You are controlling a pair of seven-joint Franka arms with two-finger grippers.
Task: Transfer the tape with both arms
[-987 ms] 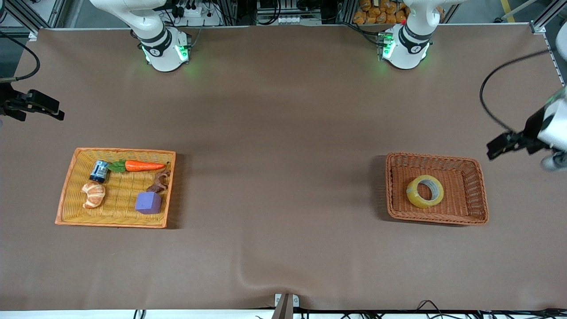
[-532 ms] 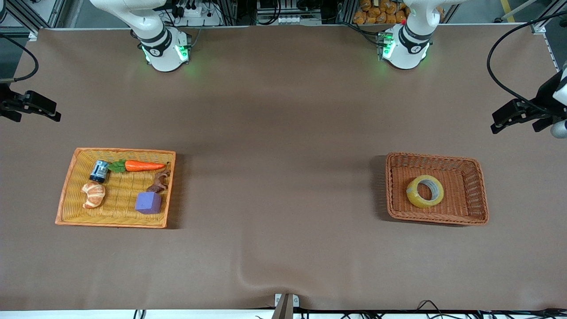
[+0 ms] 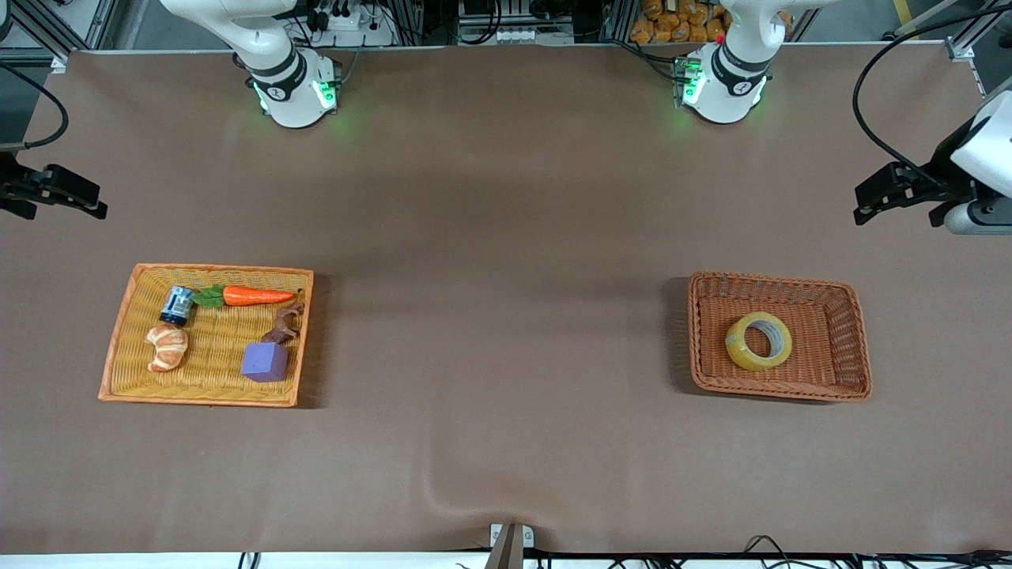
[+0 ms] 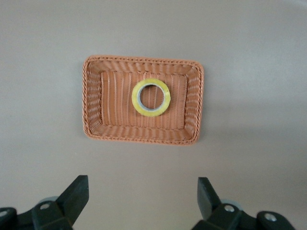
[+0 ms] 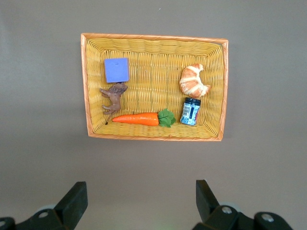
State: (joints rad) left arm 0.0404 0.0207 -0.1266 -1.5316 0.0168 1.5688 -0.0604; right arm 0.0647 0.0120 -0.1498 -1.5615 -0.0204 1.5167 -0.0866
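Note:
The tape (image 3: pixel 757 341), a yellowish ring with a grey core, lies flat in the brown wicker basket (image 3: pixel 858 340) toward the left arm's end of the table. It also shows in the left wrist view (image 4: pixel 151 97), in the basket (image 4: pixel 91 100). My left gripper (image 3: pixel 868 204) is open and empty, in the air over the bare table beside the basket; its fingers (image 4: pixel 76 191) stand wide apart around its centre (image 4: pixel 143 191). My right gripper (image 3: pixel 93 204) is open and empty (image 5: pixel 141 196), over the table edge at the right arm's end.
An orange wicker tray (image 3: pixel 118 340) toward the right arm's end holds a purple cube (image 3: pixel 265 361), a carrot (image 3: pixel 257 296), a croissant (image 3: pixel 168 346), a small blue can (image 3: pixel 177 305) and a brown toy figure (image 3: pixel 286 322). The right wrist view shows the tray (image 5: pixel 85 86) too.
My left gripper has moved up and away from the brown basket, then shifted slightly toward the table's middle. My right gripper has stayed where it was. The tape has not moved.

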